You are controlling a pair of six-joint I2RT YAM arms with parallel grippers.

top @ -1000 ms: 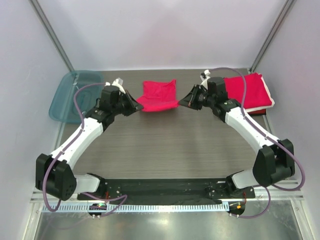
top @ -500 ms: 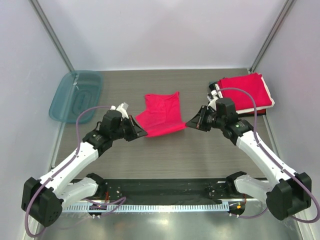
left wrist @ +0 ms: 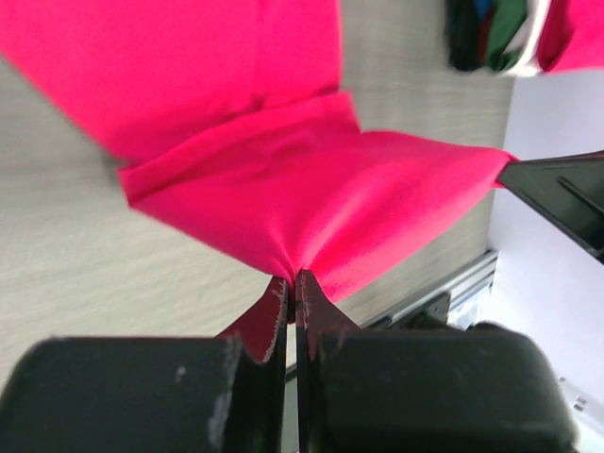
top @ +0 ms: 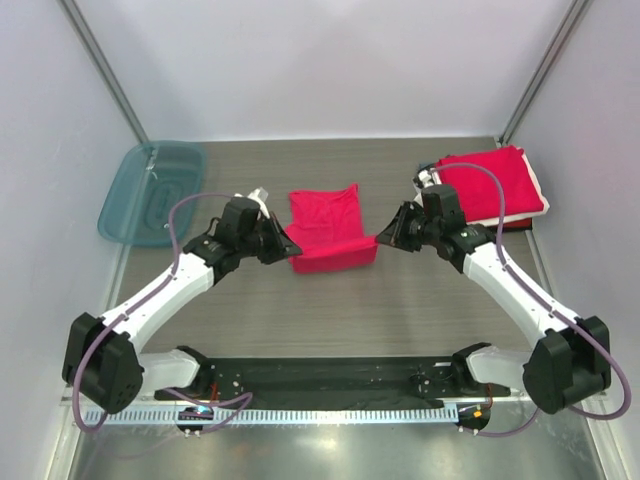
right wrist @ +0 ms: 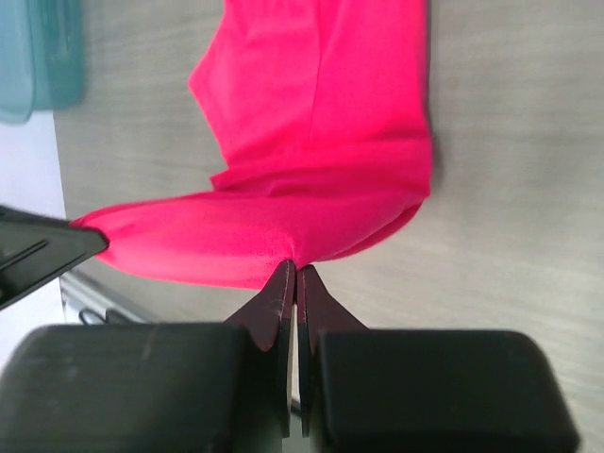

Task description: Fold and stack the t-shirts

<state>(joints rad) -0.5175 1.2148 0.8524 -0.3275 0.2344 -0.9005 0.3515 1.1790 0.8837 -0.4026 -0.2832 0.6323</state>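
A bright red t-shirt (top: 330,225) lies mid-table, its near edge lifted and doubled over the rest. My left gripper (top: 289,250) is shut on that edge's left corner, and my right gripper (top: 380,238) is shut on its right corner. In the left wrist view the cloth (left wrist: 283,179) bunches into the pinched fingertips (left wrist: 279,300). The right wrist view shows the same red cloth (right wrist: 321,123) stretched taut from its gripper (right wrist: 295,270). A stack of folded t-shirts (top: 495,185), red on top with white and dark layers below, sits at the back right.
A translucent teal tray (top: 150,190) sits at the back left, and its corner shows in the right wrist view (right wrist: 38,57). The stack's edge (left wrist: 500,38) appears at the top right of the left wrist view. A metal rail runs along the near edge.
Both arms dragged the red t-shirt from the back toward the near side, then lifted its held edge back a little over the shirt, so a fold has formed.
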